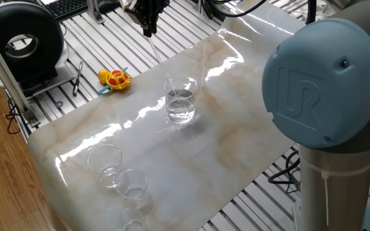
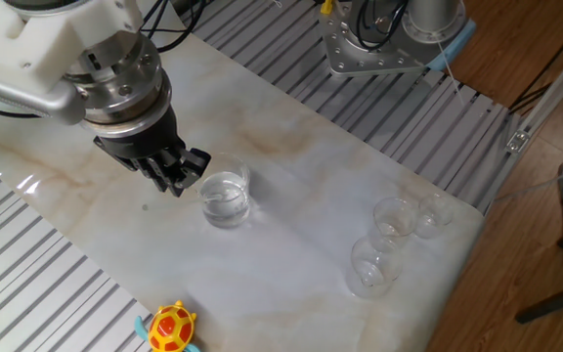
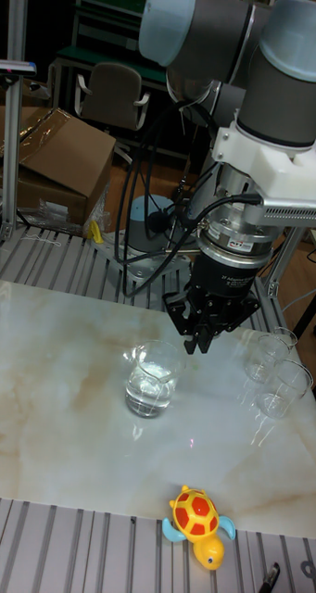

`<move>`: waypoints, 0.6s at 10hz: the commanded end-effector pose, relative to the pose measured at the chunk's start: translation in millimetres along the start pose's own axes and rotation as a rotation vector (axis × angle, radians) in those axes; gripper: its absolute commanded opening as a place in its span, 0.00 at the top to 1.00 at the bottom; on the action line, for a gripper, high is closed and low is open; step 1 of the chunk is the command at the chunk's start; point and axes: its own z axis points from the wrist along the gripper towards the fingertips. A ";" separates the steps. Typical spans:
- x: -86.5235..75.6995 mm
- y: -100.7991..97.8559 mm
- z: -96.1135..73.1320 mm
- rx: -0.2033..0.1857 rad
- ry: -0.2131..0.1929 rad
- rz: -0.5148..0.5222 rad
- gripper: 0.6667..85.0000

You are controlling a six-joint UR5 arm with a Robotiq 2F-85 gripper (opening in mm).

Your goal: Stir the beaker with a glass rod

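The fingers (image 1: pixel 149 28) are pinched on the top of the glass rod (image 1: pixel 159 56), which slants down from them toward the beaker (image 1: pixel 180 99). The beaker stands on the marble bench (image 1: pixel 236 122), below and just beside the fingers, holding clear liquid.

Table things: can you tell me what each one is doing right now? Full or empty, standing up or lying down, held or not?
beaker: upright on the table, partly filled with clear liquid.
glass rod: held, slanting down into the beaker.
end effector: shut on the glass rod, above the beaker.
small glass cups: clustered near the table's edge, apparently empty, untouched.
toy turtle: sitting beside the table, untouched.
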 end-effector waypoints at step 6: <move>-30.8 2.4 -24.5 0.004 -0.102 0.006 1.00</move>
